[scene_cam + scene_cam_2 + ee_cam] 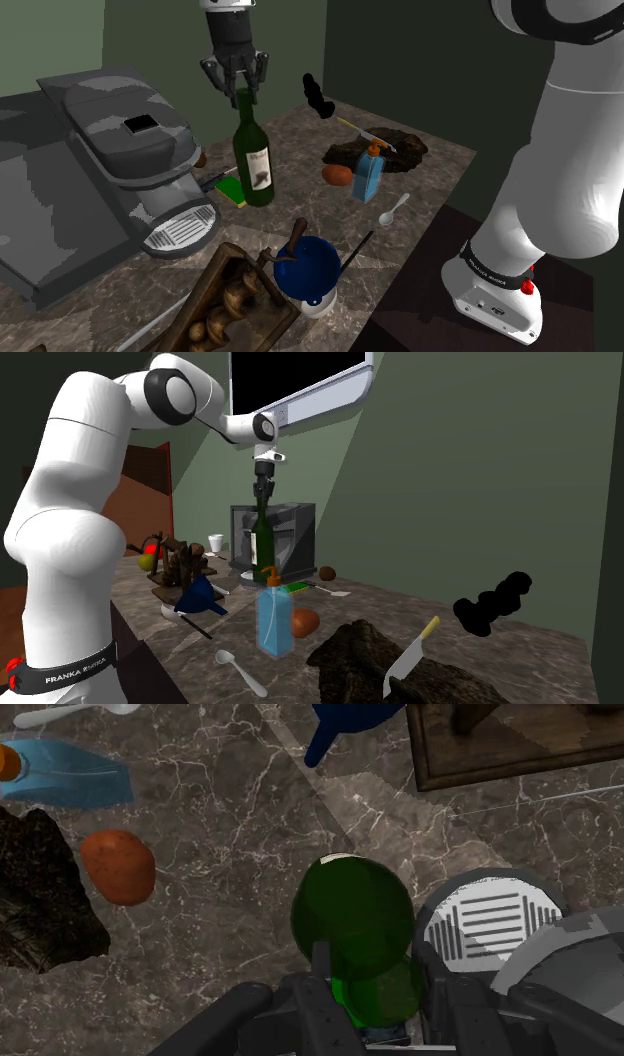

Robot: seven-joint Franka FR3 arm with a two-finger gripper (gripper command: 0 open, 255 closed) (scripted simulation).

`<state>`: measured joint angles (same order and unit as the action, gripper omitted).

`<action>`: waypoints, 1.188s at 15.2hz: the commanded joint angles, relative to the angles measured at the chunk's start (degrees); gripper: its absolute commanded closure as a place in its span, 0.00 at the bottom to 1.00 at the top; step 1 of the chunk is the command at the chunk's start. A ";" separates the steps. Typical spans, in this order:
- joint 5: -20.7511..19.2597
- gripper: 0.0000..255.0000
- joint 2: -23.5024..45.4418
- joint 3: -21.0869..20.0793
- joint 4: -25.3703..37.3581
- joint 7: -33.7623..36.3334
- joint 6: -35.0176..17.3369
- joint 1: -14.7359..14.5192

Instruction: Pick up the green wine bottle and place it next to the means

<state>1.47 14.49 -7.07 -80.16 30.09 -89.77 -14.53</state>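
Two fingers of the tool (240, 92) stand apart, flanking the neck of the green wine bottle (256, 160), upright on the tabletop (440, 172)

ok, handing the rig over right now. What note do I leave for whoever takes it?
Pincer: open, poised over the green wine bottle, with its fingers either side of the neck's top. No clasp seen.
Bottle: upright on the marble counter, beside the grey coffee machine.
Done: approach and alignment.
Left: close, lift, carry, set down. Which item the task's "means" refers to isn't clear from here, so confirm that first.
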 commanded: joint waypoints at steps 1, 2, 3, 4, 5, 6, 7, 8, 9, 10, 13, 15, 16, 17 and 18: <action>-0.21 1.00 1.50 -0.96 2.10 2.72 0.45 -1.74; -0.35 1.00 2.31 -1.40 3.22 3.98 0.70 -2.59; -0.50 1.00 3.18 -1.82 4.43 5.23 1.00 -3.47; -0.67 1.00 4.12 -2.23 5.77 6.48 1.33 -4.36; -0.86 1.00 5.15 -2.61 7.22 7.73 1.72 -5.27; -1.08 1.00 6.25 -2.99 8.82 8.96 2.15 -6.20; -1.32 1.00 7.45 -3.35 10.55 10.19 2.65 -7.16; -1.52 1.00 8.43 -3.60 11.99 11.11 3.07 -7.92; -1.47 1.00 8.16 -3.58 10.82 11.05 2.16 -7.86; -1.42 1.00 7.92 -3.57 9.66 11.00 1.25 -7.80; -1.33 1.00 7.37 -3.54 6.51 10.84 -1.35 -7.64; -1.29 1.00 7.11 -3.53 4.57 10.75 -3.03 -7.56; -1.27 1.00 7.01 -3.52 3.65 10.71 -3.85 -7.52; -1.25 1.00 6.92 -3.51 2.75 10.66 -4.66 -7.48; -1.24 1.00 6.86 -3.50 1.88 10.62 -5.46 -7.45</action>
<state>0.21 21.49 -10.58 -77.39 40.79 -94.42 -22.03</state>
